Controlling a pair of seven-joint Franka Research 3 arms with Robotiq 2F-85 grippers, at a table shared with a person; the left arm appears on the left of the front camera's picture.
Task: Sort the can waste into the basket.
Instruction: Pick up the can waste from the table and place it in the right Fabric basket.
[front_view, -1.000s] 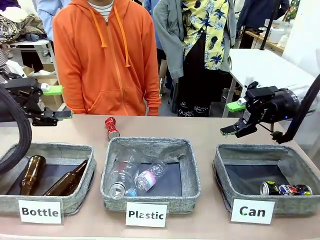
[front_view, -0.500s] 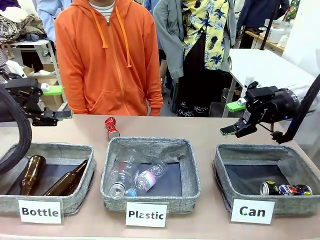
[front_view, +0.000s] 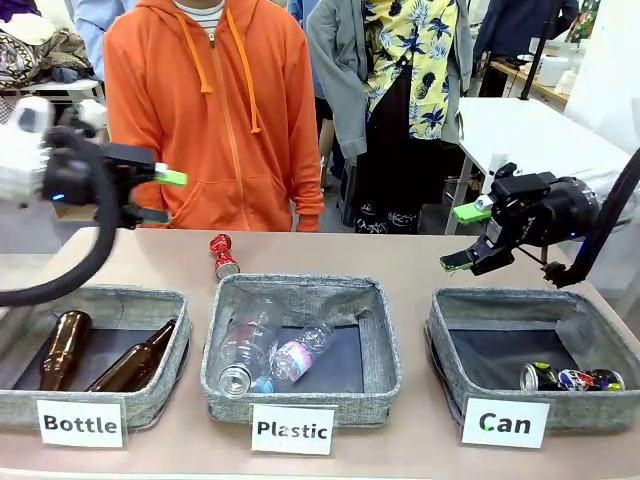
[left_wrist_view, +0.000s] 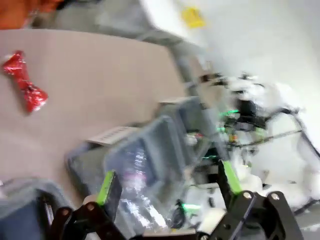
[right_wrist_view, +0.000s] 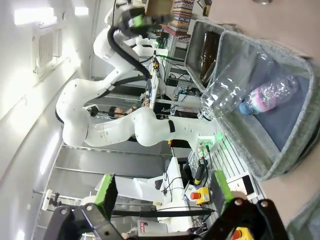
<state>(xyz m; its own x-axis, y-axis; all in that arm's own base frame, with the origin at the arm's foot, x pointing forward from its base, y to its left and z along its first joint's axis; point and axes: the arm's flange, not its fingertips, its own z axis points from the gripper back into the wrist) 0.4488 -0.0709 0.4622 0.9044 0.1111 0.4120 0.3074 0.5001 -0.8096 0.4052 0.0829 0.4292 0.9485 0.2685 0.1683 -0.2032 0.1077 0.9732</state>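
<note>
The tan bench (front_view: 420, 262) carries 3 grey fabric baskets in a row along its near edge: the Bottle basket (front_view: 100, 297) at the left, the Plastic basket (front_view: 300, 288) in the middle and the Can basket (front_view: 530, 297) at the right, each with a white label at its front. 1 crushed red can (front_view: 223, 256) lies on the bare bench just behind the Plastic basket's far left corner.

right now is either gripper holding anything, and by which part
Nothing is held. The left gripper and the right gripper both hang open and empty; the red can lies untouched.
</note>
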